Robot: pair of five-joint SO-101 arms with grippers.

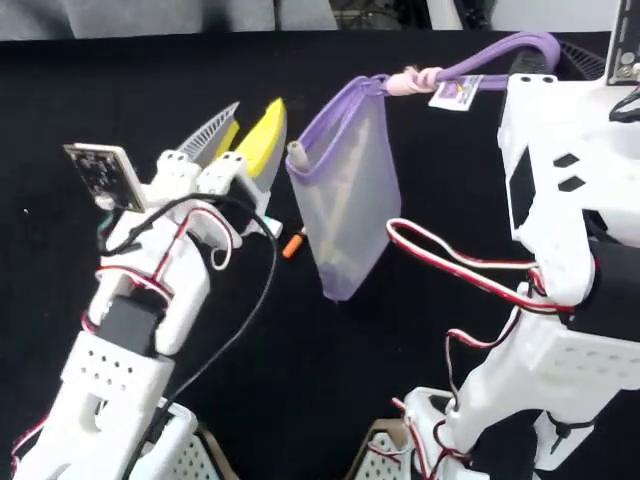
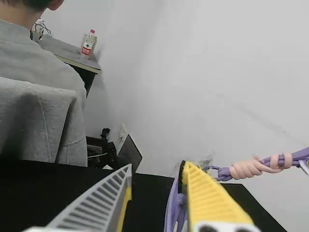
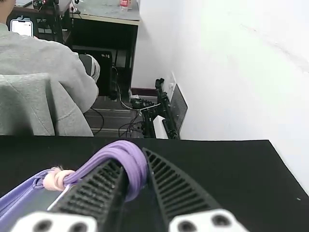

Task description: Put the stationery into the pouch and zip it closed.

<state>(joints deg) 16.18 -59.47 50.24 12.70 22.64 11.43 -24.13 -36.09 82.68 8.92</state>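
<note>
Right end effector [image 3: 136, 166] is clenched on the purple strap [image 3: 120, 154], the loop pinched between its two black ribbed fingers. The strap runs from there past a pink knot [image 1: 405, 82] and a small hanging tag [image 1: 455, 92] to the pouch [image 1: 350, 200].

The pouch is a translucent lilac bag, hanging from one upper corner, so it sits tilted. Its long axis runs from the strap corner down towards the near edge of the black desk [image 1: 120, 80]. Its lower end points at the robot's base. Whether that lower end touches the desk, I can't tell. The top edge slants from the strap corner down to the corner that faces the left arm.

At that corner a pale pen-like stick [image 1: 297, 152] pokes its tip out of the pouch. The rest of it shows through the fabric, lying lengthwise along the pouch.

Left end effector [image 1: 257, 103] is released, its grey finger and yellow finger spread with nothing between them. The tips point away from the robot. The yellow finger [image 2: 207, 203] sits just beside the pouch's top corner, and the lilac edge shows right against it in the left wrist view.

A small orange object [image 1: 292, 245] lies on the desk, just beside the pouch's left edge.
</note>
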